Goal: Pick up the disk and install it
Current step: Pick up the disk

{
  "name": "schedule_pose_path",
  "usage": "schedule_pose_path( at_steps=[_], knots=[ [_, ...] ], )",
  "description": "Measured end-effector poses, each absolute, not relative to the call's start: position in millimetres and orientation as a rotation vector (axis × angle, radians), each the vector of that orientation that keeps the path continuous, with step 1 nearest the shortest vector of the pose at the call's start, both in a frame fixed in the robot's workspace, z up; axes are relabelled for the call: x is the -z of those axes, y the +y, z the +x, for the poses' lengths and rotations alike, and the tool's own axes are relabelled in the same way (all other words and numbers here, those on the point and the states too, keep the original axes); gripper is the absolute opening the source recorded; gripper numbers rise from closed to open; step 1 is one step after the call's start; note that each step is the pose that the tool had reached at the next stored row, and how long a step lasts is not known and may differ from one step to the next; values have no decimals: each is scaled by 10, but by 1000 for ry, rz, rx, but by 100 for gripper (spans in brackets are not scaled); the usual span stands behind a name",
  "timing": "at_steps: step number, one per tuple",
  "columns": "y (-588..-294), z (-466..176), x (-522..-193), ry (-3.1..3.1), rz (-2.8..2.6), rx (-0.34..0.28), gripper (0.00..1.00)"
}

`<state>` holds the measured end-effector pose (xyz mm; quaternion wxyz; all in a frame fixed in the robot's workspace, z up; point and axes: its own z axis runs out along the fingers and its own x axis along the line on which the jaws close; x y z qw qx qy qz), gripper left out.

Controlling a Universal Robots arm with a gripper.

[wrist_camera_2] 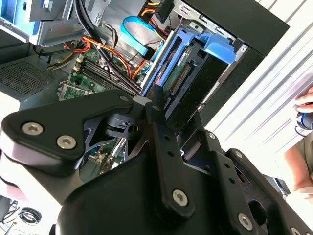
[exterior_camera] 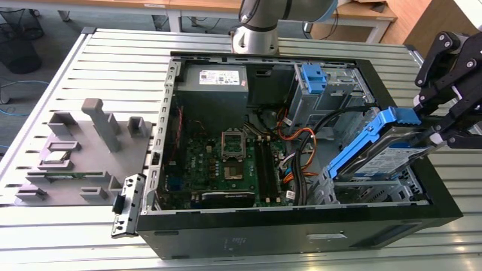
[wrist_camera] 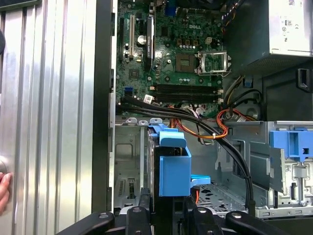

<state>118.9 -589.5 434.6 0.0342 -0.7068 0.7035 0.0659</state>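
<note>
The disk [exterior_camera: 384,149], a silver-grey drive in a bright blue bracket, hangs tilted on edge over the metal drive cage [exterior_camera: 376,189] at the exterior view's right of the open computer case [exterior_camera: 301,226]. My gripper [exterior_camera: 437,132] is shut on its far end, just outside the case wall. In the second wrist view the black fingers [wrist_camera_2: 159,115] clamp the disk [wrist_camera_2: 190,68], connector side showing. In the first wrist view the disk [wrist_camera: 171,166] stands edge-on between the fingers of the gripper [wrist_camera: 168,208], above the cage floor [wrist_camera: 129,161].
A bare blue bracket [exterior_camera: 312,79] sits in the bay further back. Black and orange cables [exterior_camera: 301,141] run beside the cage, next to the motherboard [exterior_camera: 226,164]. The power supply [exterior_camera: 218,76] is at the back. A grey fixture [exterior_camera: 75,147] lies outside. A person's hand [wrist_camera_2: 305,105] is near.
</note>
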Motion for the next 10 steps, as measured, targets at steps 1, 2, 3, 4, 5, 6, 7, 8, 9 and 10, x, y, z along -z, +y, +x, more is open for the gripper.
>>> schedule_pose_path(
  at_steps=[1,2,3,4,5,6,7,8,9,10],
  knots=[
    [-5895,1189,-4346,2163,-2173,-203,35],
    [-5895,1189,-4346,2163,-2173,-203,35],
    [-5895,1189,-4347,2163,-2173,-203,35],
    [-5895,1189,-4352,2163,-2173,-203,35],
    [-5895,1189,-4359,2163,-2173,-203,35],
    [-5895,1189,-4369,2163,-2173,-203,35],
    [-5895,1189,-4377,2163,-2173,-203,35],
    [-5895,1189,-4380,2163,-2173,-203,35],
    [-5895,1189,-4379,2163,-2173,-203,35],
    [-5895,1189,-4379,2163,-2173,-203,35]
  ],
)
